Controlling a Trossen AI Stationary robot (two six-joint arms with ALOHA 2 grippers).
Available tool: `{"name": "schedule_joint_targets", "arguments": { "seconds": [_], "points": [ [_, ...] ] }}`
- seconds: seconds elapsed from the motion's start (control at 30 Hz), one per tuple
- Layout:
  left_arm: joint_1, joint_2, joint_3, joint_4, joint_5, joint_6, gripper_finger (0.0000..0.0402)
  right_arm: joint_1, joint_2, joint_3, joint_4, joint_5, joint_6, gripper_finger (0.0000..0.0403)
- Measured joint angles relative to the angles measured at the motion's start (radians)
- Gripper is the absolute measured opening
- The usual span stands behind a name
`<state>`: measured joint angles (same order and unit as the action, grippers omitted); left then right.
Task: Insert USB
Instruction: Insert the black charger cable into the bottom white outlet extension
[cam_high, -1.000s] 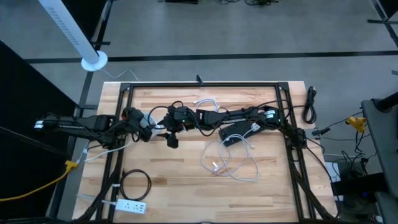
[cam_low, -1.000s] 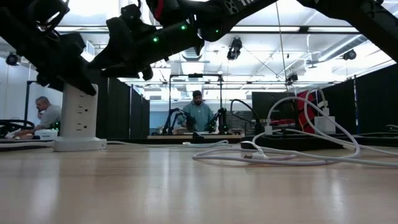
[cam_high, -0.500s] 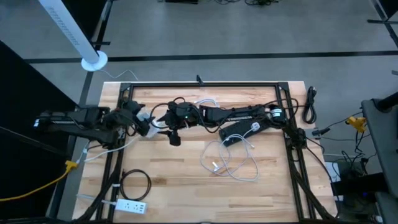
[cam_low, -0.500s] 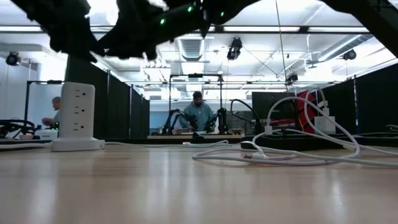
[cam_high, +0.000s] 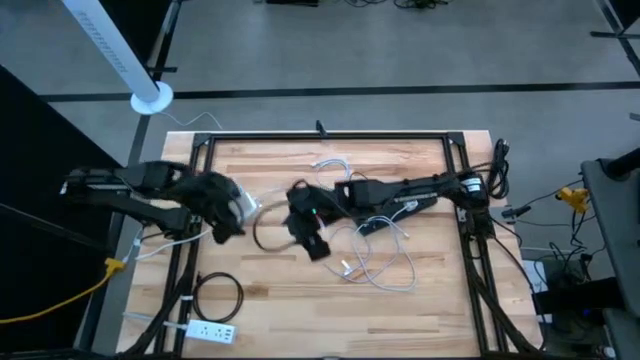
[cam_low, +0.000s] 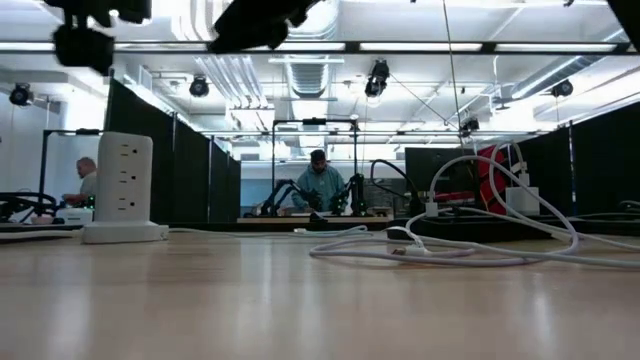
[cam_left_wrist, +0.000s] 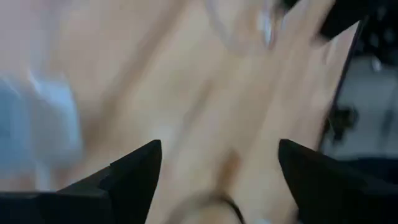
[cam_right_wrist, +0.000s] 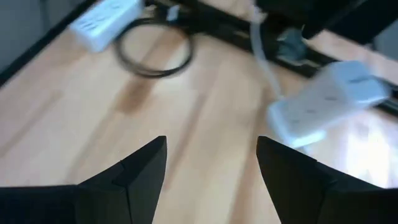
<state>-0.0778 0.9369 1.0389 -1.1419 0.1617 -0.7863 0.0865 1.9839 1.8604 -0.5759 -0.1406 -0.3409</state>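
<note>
Two dark arms reach in over a pale wooden bench (cam_high: 300, 300) of butcher-block planks with a faint sheen, framed by black metal rails. The left hand (cam_high: 232, 215) hangs over the bench's left part, its two matte, wedge-shaped fingers (cam_left_wrist: 134, 171) spread apart with nothing between them; its wrist view is smeared and shows mostly wood grain. The right hand (cam_high: 315, 242) sits near the bench's middle, its fingers (cam_right_wrist: 140, 168) likewise parted and empty above bare wood. A white tower power strip (cam_low: 124, 190), a tall boxy plastic column with rows of sockets on a round base, stands upright at the left of the low view; in the right wrist view it shows as a white block (cam_right_wrist: 323, 102) with a white lead. The white USB cable (cam_high: 375, 262) lies in loose glossy loops right of centre, just beside the right hand, its plug end (cam_low: 400, 236) flat on the wood. A thin black cable (cam_high: 218, 297) forms a ring near the front left corner, beside a flat white power strip (cam_high: 205, 331). No writing is readable. Beyond the bench, a person (cam_low: 320, 185) sits at a far table.
</note>
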Motion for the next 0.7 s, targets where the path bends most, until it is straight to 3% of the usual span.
{"name": "schedule_joint_targets", "arguments": {
  "seconds": [0.1,0.23,0.4,0.57,0.7],
  "points": [
    [-0.078,0.090,-0.008,-0.018,0.067,-0.150,0.0272,0.049,-0.016,-0.001,-0.061,0.002,0.018,0.0230],
    [-0.206,0.193,-0.013,0.002,0.053,-0.347,0.0256,0.104,-0.019,0.000,-0.127,0.010,0.064,0.0220],
    [-0.374,0.283,-0.014,0.079,-0.039,-0.551,0.0242,0.161,-0.019,-0.001,-0.201,0.010,0.131,0.0211],
    [-0.542,0.356,-0.019,0.199,-0.263,-0.729,0.0225,0.193,-0.019,-0.002,-0.233,0.011,0.237,0.0213],
    [-0.650,0.438,-0.020,0.216,-0.273,-0.869,0.0208,0.215,-0.018,-0.002,-0.237,0.016,0.301,0.0217]
  ]
}}
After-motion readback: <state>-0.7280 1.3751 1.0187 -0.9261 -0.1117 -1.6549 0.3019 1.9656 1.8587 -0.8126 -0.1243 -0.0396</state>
